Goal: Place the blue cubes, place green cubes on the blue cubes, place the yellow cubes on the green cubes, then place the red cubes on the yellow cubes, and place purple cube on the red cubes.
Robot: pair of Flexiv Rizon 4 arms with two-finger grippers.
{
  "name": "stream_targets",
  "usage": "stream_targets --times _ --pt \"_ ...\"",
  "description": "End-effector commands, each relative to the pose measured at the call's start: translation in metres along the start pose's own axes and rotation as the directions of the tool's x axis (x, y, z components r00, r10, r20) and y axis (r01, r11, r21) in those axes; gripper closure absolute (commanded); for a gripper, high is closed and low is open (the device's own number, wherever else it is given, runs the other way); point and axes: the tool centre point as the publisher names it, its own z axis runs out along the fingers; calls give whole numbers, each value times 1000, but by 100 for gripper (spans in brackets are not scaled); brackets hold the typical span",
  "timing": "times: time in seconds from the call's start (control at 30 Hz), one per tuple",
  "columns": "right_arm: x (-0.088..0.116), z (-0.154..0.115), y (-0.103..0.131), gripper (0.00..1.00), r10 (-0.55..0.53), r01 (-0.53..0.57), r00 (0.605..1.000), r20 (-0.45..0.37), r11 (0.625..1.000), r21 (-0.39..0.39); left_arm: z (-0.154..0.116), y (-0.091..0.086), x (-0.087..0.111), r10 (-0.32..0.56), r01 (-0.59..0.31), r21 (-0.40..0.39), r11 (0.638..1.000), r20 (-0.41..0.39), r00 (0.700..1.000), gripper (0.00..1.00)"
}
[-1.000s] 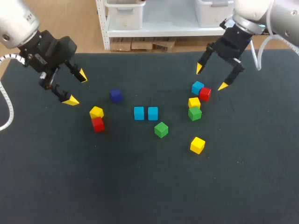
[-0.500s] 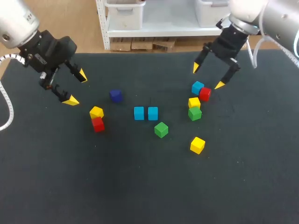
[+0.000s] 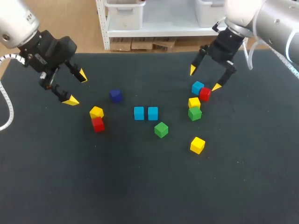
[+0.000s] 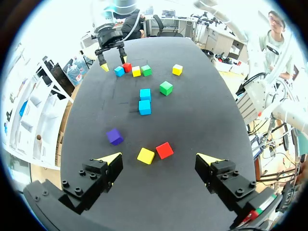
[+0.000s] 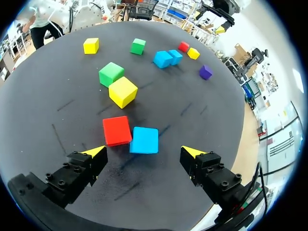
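Observation:
Two blue cubes (image 3: 138, 113) (image 3: 153, 113) sit side by side at mid-table, a green cube (image 3: 161, 129) just in front of them. A third blue cube (image 3: 197, 87) touches a red cube (image 3: 204, 94), with a yellow cube (image 3: 194, 102) and a green cube (image 3: 195, 113) close by. My right gripper (image 3: 204, 78) hangs open above that blue cube (image 5: 144, 140) and red cube (image 5: 117, 130). My left gripper (image 3: 77, 87) is open at the far left, above and short of a yellow cube (image 4: 146, 155) and red cube (image 4: 164, 150). A purple cube (image 3: 116, 95) lies alone.
A lone yellow cube (image 3: 197, 145) rests toward the front right. The black table (image 3: 140, 186) has open room along its front half and at the far right.
My right gripper has shifted a little to the left, still open over the blue and red cubes. The left arm and all cubes have stayed put.

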Motion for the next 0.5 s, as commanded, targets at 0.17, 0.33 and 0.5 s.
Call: stream_targets --times 0.17,0.33,0.5 --pt "8 9 -19 0 -26 27 999 47 999 -32 0 1 1 2 -2 2 1000 2 1000 0" --pt "8 11 -20 0 -30 33 998 59 999 -36 0 1 1 2 -2 2 1000 2 1000 0" --pt "5 11 -19 0 -26 29 997 67 999 -44 0 1 1 2 -2 2 1000 2 1000 0"
